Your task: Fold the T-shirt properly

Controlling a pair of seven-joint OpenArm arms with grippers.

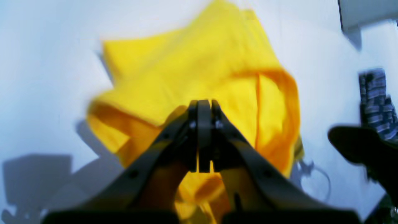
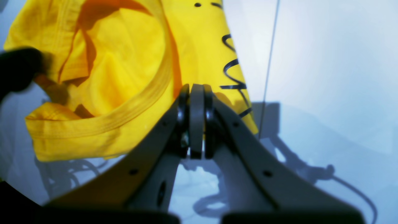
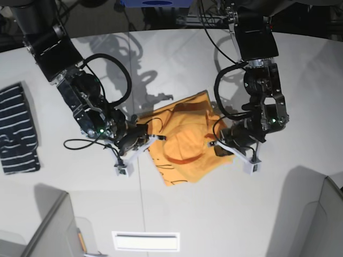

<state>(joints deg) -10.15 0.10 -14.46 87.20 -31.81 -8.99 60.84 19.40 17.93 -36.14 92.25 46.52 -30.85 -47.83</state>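
Lying on one table (image 3: pixel 225 214): one T-shirt (image 3: pixel 185 142), one striped garment (image 3: pixel 19 131).

base cam overhead, far; both wrist cams close behind pincers, all sharing t-shirt (image 3: pixel 185 144)

Robot lab: white table (image 3: pixel 300 80), cabled arms.

Two black robot arms with boxy tops, left arm (image 3: pixel 257 80), right arm (image 3: pixel 75 91), black cables looped beside each, tiny green lights near the wrists, dark grey fingers (image 1: pixel 174 137) dotted with small screw holes, black finger ends (image 3: pixel 252 167)
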